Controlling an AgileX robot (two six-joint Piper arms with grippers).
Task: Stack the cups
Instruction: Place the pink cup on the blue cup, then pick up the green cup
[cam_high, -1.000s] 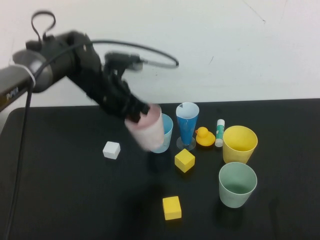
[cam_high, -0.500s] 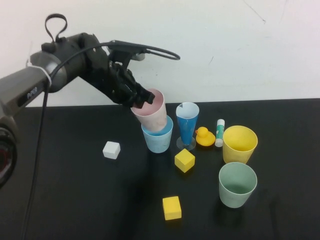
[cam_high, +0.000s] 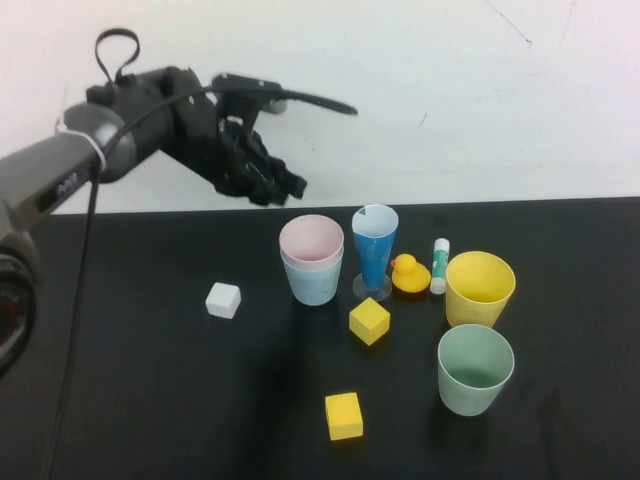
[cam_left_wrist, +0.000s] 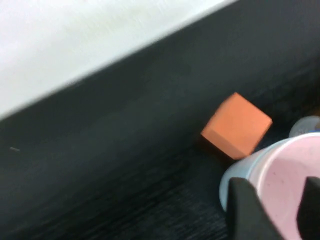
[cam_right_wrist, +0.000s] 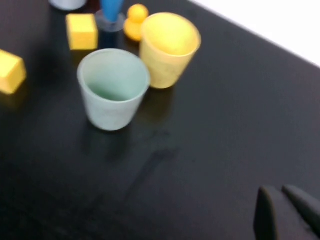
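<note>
The pink cup (cam_high: 311, 240) sits nested upright inside the light-blue cup (cam_high: 313, 283) at the table's middle back. My left gripper (cam_high: 284, 188) hangs above and to the left of that stack, open and clear of it. In the left wrist view its dark fingers (cam_left_wrist: 246, 212) stand apart over the pink cup (cam_left_wrist: 282, 175), with the light-blue cup's rim (cam_left_wrist: 234, 176) around it. The yellow cup (cam_high: 480, 288) and the mint green cup (cam_high: 475, 368) stand apart at the right. My right gripper (cam_right_wrist: 281, 202) is shut and empty over bare table, some way from the mint green cup (cam_right_wrist: 112, 87) and the yellow cup (cam_right_wrist: 169, 47).
A tall dark-blue cone glass (cam_high: 374, 250), a rubber duck (cam_high: 407, 272) and a glue stick (cam_high: 440, 265) stand between the stack and the yellow cup. A white cube (cam_high: 223, 300) lies to the left. Two yellow cubes (cam_high: 369, 320) (cam_high: 343, 415) lie in front.
The left gripper carried the pink cup over the light-blue cup, let it go into it, opened and moved back. The pink cup now sits straight.
</note>
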